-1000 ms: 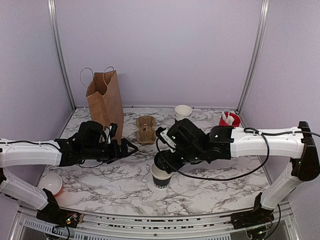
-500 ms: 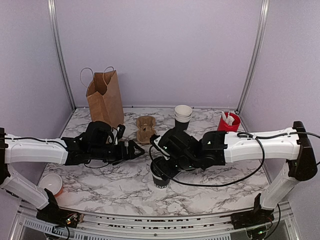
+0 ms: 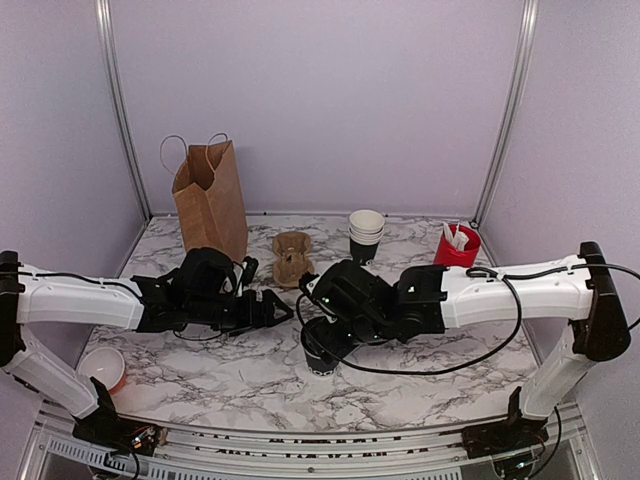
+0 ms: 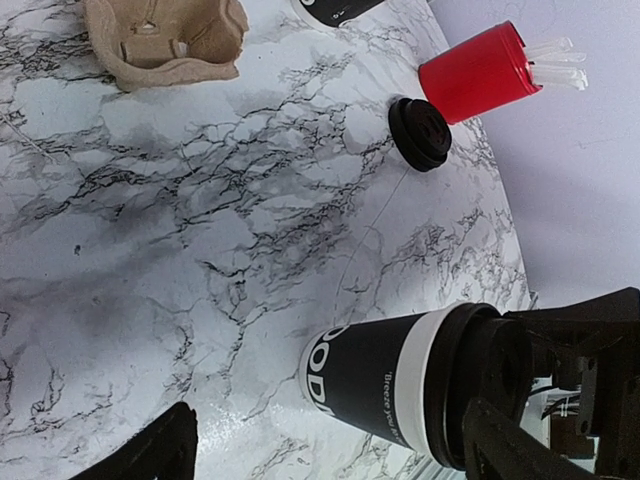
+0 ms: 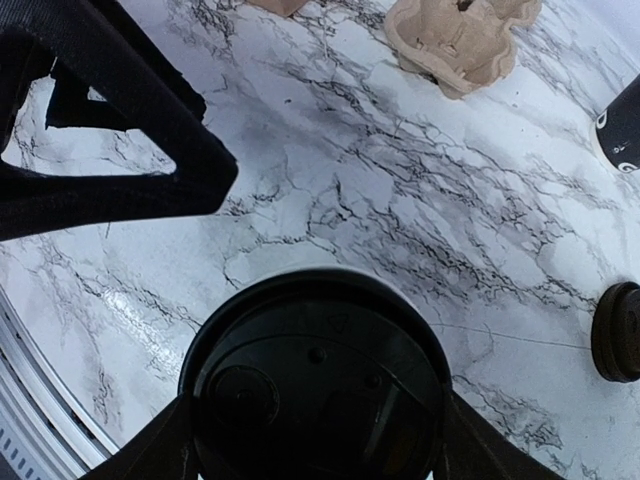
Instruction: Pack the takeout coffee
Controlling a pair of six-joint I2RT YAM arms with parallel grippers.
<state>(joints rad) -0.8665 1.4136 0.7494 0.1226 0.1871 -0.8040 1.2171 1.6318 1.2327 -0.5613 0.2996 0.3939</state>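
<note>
Two arms, one cup.

From the top camera, the takeout coffee stands upright on the marble table, long axis straight up. The right gripper sits right on top of it, so that arm is obviously the nearer one. The left gripper hangs just beside it, with the cup at roughly 4 o'clock from its tips. The paper bag is well off at about 10 o'clock from the cup.

On the left wrist cam, the left gripper is spread wide with nothing in it. The takeout coffee shows near its right-hand finger. There are big white letters on the side, something like "OOD", plus a small line I can't make out.

On the right wrist cam, the right gripper looks clamped on the lid of the takeout coffee, fingers hugging the rim at 3 and 9 o'clock. A loose lid lies at 3 o'clock.

My guess is the bag trip has to go toward 10 o'clock.
</note>
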